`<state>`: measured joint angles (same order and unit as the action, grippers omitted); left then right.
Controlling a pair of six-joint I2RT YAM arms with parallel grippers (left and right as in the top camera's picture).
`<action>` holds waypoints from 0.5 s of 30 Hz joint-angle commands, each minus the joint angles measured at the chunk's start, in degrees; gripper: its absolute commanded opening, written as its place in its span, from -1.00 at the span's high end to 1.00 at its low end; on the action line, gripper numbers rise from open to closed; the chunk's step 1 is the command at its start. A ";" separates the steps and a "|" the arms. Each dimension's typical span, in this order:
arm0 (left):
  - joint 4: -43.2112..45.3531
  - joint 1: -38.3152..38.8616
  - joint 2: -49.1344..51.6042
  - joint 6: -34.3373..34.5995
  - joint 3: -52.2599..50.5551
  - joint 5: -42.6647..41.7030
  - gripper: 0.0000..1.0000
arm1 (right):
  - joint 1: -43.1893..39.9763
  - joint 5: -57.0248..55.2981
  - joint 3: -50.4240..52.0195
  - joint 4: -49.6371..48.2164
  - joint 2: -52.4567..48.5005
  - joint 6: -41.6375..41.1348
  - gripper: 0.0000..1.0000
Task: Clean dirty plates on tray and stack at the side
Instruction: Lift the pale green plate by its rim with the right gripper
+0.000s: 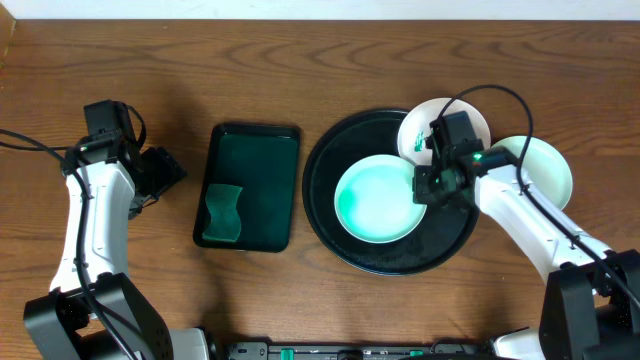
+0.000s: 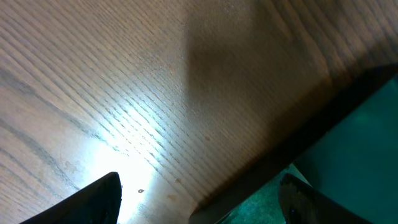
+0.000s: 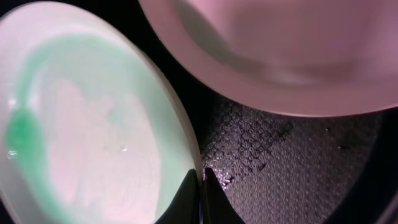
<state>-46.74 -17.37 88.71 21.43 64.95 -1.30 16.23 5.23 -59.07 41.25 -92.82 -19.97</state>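
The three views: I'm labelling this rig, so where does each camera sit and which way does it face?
Overhead: above the table, looking straight down; both arms show, left gripper open, right gripper over the tray.
Left wrist: low over the table, looking down between open fingertips at wood and the small tray.
Right wrist: just above the tray, looking past shut fingertips at the mint plate, white plate beyond.
Shared: overhead and right wrist both show mint plate, white plate, tray.
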 commanded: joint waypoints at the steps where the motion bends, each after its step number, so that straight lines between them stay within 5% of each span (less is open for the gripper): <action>1: -0.37 -0.24 -0.63 0.31 1.03 0.33 -0.61 | -0.83 2.60 -3.54 1.49 1.11 -0.24 0.98; 15: -0.37 -0.24 -0.63 0.31 1.03 0.33 -0.61 | -0.63 4.81 -13.42 6.99 1.11 -6.54 0.98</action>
<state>-46.74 -17.37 88.71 21.41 64.95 -1.30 15.66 7.90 -70.46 48.27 -92.82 -23.86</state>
